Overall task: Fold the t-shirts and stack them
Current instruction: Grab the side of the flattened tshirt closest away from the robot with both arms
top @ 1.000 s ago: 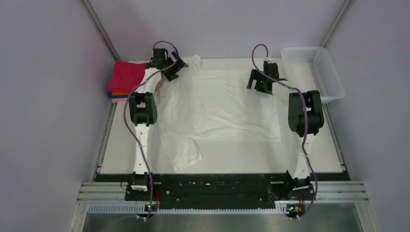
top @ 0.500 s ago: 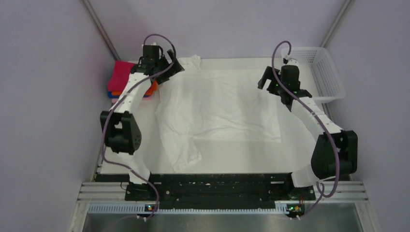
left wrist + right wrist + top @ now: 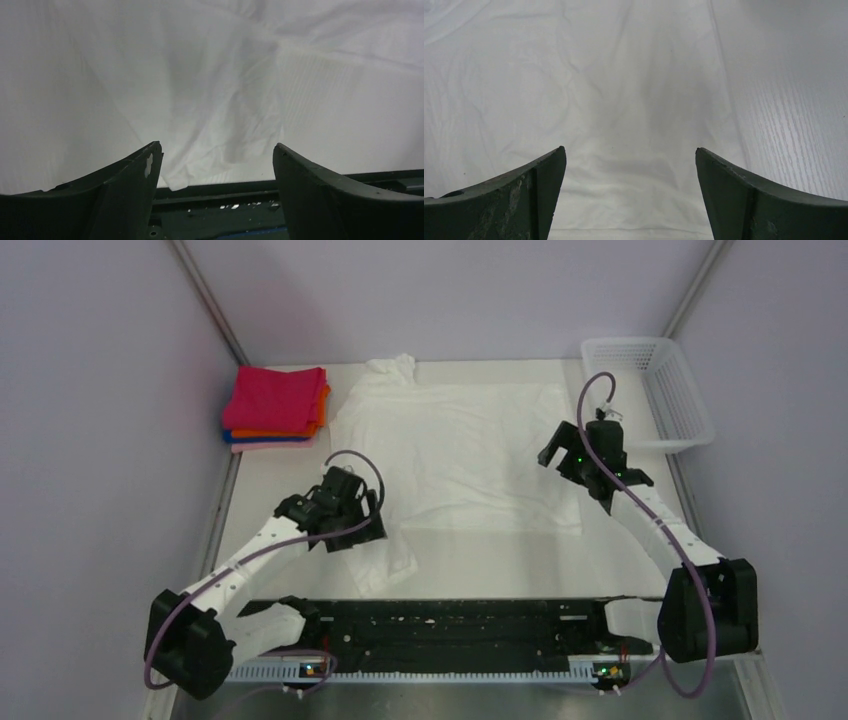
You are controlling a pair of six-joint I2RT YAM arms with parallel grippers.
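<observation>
Pale lilac walls [image 3: 90, 440] on 3 sides, soft even light. Alu posts [image 3: 205, 300] run up both back corners. White wood-grain table [image 3: 500, 560] w/ black rail [image 3: 450, 625] at near edge, grey metal sheet [image 3: 450, 702] in front. White mesh basket [image 3: 690, 410] at far-right corner.

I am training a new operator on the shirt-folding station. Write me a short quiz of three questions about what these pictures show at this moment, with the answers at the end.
1. True or false: the white t-shirt is already folded and lies on the stack of folded shirts.
2. Which colour is on top of the stack? A) blue B) magenta C) orange
3. Short answer: does the left gripper or the right gripper hold any cloth?

Key
1. False: it lies spread out, apart from the stack.
2. B
3. Neither: both are open with nothing between the fingers.
</observation>
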